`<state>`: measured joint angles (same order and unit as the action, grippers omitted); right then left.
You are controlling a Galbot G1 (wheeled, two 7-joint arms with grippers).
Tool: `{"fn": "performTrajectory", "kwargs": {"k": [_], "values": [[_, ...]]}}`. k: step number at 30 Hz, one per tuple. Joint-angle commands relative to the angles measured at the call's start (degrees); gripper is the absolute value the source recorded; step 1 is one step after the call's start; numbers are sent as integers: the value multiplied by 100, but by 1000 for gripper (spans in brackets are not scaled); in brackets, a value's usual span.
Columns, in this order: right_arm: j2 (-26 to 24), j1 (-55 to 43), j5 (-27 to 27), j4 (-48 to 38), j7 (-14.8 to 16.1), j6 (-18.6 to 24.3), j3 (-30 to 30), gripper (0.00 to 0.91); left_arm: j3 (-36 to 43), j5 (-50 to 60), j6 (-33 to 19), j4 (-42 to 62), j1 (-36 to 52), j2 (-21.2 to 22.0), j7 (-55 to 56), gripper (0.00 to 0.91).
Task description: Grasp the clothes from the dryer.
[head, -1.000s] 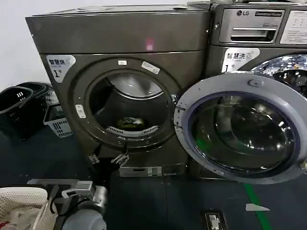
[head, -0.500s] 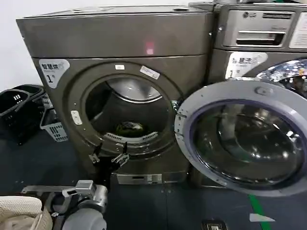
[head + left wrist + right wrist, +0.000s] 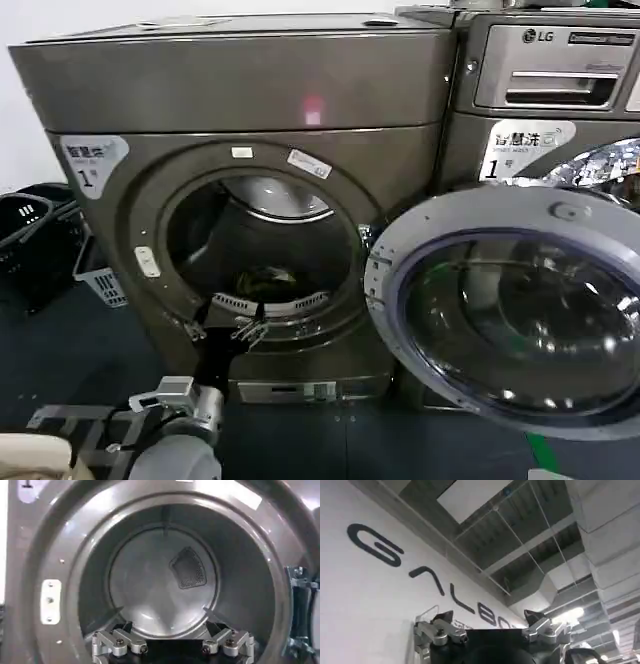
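Dryer: the dryer (image 3: 240,190) stands front and centre in the head view, bronze-grey, porthole uncovered, small red light on the top panel, white "1" sticker at its upper left.
Door: the round door (image 3: 510,310) is swung fully out to the right, clear of the opening.
Neighbour machine: LG machine (image 3: 550,90) sits just beside the dryer on the right; not part of the job.
Drum: in the left wrist view the drum (image 3: 165,580) is seen straight on, with a grey back wall and a dark mesh vent.
Baskets: dark baskets (image 3: 30,240) on the floor at far left, well apart from the work.
Left gripper: left gripper (image 3: 225,328) is at the lower lip of the porthole, fingers spread apart, nothing held.
Right gripper: right gripper (image 3: 492,630) is parked, pointing up at the ceiling; fingers parted, empty.
Clothes: the clothes (image 3: 265,280), a yellow-green lump, lie low on the drum floor just behind the lip.
Step in hand (judgement): reach in. Keep the fingers wide, clear the lip, dip down onto the fabric, and close only once the fingers are either side of the lump.
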<state>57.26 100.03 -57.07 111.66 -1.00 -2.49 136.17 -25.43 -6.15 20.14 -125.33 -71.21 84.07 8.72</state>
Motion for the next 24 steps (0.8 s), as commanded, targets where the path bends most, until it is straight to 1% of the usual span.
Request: {"fn": "performTrajectory", "kwargs": {"k": [1,5,8,11,20,24], "values": [[23,47,601,-20,-40,67,42,907,86,-25,-222,1206,1172,113,13,907],[30,96,660,33,-25,138,114,907,208,111,-434,2365,2011,130,47,907],[48,112,678,23,-12,168,134,907,200,-56,-458,2917,2664,160,42,907],[86,100,691,36,-6,192,108,907,231,-123,-582,3689,3147,168,27,907],[128,82,687,37,11,233,65,907,343,-158,-887,5357,4458,60,-201,907],[115,100,669,-22,14,282,99,907,635,209,172,5976,5018,-256,-1277,907]]}}
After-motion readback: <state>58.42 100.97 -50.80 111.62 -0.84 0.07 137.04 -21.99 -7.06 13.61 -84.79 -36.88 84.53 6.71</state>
